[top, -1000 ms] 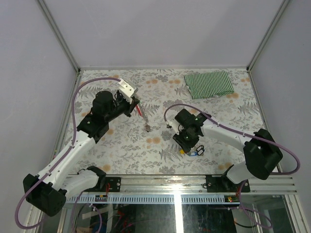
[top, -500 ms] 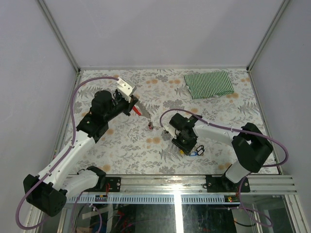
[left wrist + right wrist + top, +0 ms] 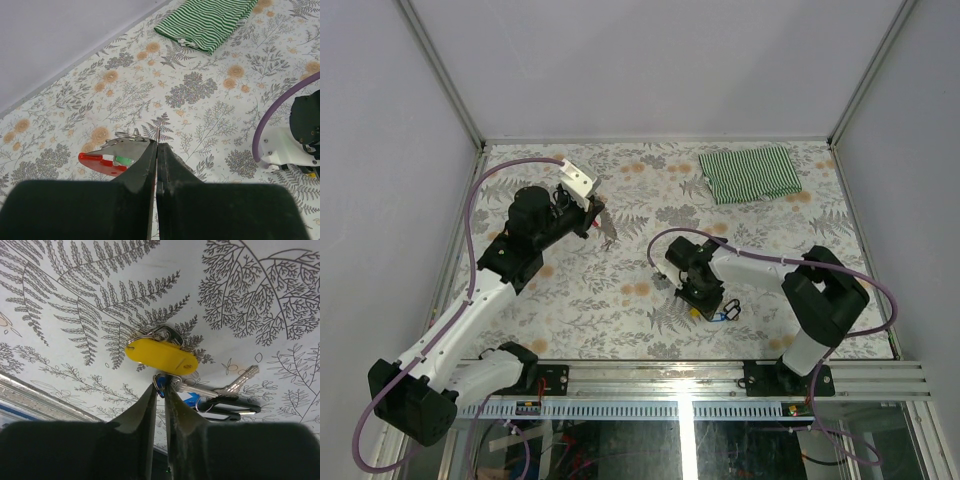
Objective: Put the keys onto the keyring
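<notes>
Red and curved, the keyring (image 3: 95, 161) is clamped in the closed left gripper (image 3: 157, 146), held over the left-centre of the floral worktop (image 3: 570, 290). The keys (image 3: 191, 400), with yellow and blue plastic showing, lie bunched on the worktop's near right part. The right gripper (image 3: 159, 389) has its jaws almost together at the bunch's small ring. I cannot tell whether it actually grips.

Fern-and-flower print covering desk (image 3: 580, 310); pale plain walls (image 3: 650, 60) enclosing three sides; green striped cloth (image 3: 750, 173) lying far right; metal rail (image 3: 650, 372) running along near edge.
</notes>
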{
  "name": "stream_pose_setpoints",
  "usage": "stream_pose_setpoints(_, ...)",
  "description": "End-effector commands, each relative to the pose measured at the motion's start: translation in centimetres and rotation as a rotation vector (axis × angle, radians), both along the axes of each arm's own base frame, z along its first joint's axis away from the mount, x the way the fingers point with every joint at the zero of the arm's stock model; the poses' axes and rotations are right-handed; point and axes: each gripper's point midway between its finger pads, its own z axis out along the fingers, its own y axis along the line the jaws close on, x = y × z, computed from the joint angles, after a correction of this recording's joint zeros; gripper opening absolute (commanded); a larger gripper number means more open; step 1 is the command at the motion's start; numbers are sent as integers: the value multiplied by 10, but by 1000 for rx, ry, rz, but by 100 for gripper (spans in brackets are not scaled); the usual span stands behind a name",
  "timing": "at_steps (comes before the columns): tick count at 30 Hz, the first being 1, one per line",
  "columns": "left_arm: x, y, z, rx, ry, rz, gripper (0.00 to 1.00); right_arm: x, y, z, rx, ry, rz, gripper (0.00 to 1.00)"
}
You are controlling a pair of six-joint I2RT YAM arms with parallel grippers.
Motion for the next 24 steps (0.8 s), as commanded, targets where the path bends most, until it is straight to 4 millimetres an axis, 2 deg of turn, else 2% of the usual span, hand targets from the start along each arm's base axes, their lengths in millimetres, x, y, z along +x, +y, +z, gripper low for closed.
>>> stream_pose_setpoints(1,7,0,36,-58,-113,9,0,2,3,0,-20,4,23,13)
stream_pose_setpoints(5,7,-1,37,-60,-113,5,0,4,9,6,10,-6,23,4)
stream_pose_setpoints(7,7,-1,37,-60,-116,5,0,7,14,15,50,-32,24,1)
stream_pose_setpoints(14,2,-4,43,-75,-127,-22,0,17,50,79,331,-168,79,0)
stream_pose_setpoints(21,-13,-17,56,-135,-126,-109,0,34,66,140,517,-374,143,0)
stream_pose_setpoints(24,-25,-27,55,-107,-62,-197,0,43,76,172,627,-486,168,0)
